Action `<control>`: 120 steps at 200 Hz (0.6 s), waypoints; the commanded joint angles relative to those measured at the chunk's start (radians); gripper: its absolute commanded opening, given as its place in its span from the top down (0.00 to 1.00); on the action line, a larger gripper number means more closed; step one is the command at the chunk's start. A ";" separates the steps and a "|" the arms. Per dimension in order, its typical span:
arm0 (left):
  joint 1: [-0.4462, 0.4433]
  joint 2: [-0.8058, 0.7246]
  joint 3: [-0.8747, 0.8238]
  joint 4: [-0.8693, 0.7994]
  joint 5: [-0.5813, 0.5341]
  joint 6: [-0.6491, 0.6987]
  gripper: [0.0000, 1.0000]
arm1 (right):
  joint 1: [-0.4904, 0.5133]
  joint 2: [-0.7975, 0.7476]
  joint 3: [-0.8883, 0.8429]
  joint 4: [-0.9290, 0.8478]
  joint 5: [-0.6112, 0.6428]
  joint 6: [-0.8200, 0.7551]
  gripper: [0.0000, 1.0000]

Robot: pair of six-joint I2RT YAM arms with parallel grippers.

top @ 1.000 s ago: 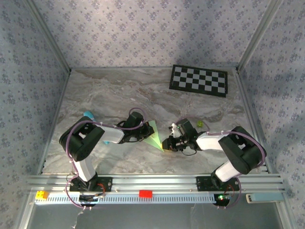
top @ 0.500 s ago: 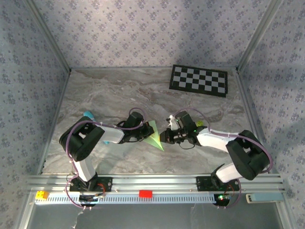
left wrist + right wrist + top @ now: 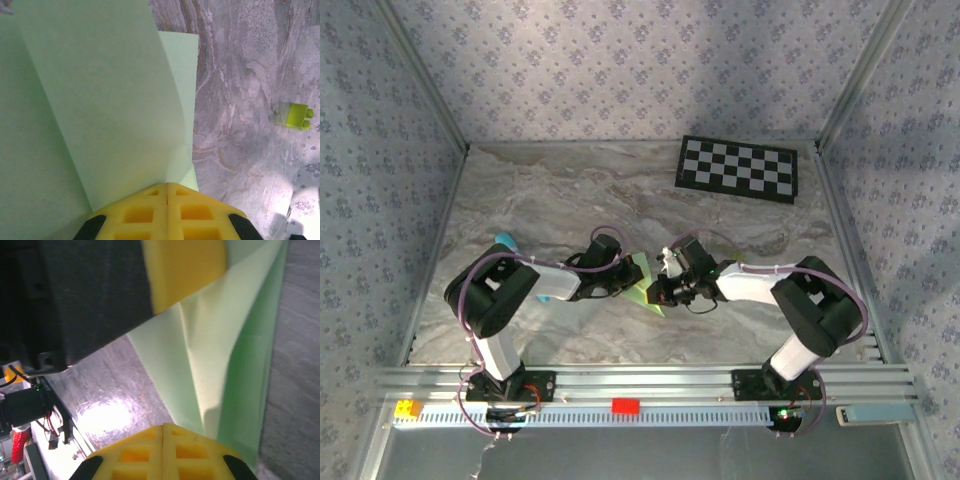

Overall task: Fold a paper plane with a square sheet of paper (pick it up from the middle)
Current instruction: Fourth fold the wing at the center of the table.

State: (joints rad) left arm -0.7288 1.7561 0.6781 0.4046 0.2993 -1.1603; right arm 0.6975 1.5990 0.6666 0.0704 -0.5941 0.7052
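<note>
Mint-green paper (image 3: 100,100), long axis far-to-near, tip nearward, pinched by left end effector (image 3: 166,192)

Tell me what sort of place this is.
Probably a robot lab test cell, not a home: two arms are bolted to an aluminium rail at the edge of a marble-patterned table, patterned panels wall it in, and a black-and-white checkerboard lies at the back right.
</note>
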 commanded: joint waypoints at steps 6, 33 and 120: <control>-0.004 0.028 -0.013 -0.056 -0.021 0.016 0.98 | 0.004 0.028 0.014 -0.032 0.038 -0.023 0.96; -0.003 0.026 -0.015 -0.058 -0.022 0.018 0.98 | 0.001 0.036 -0.004 -0.013 0.040 -0.014 0.96; -0.003 0.028 -0.018 -0.059 -0.026 0.016 0.99 | -0.004 0.029 -0.081 0.046 0.029 0.012 0.96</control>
State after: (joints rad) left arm -0.7288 1.7561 0.6781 0.4042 0.2993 -1.1603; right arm 0.6971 1.6253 0.6201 0.1135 -0.5682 0.7033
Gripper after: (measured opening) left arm 0.043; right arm 0.051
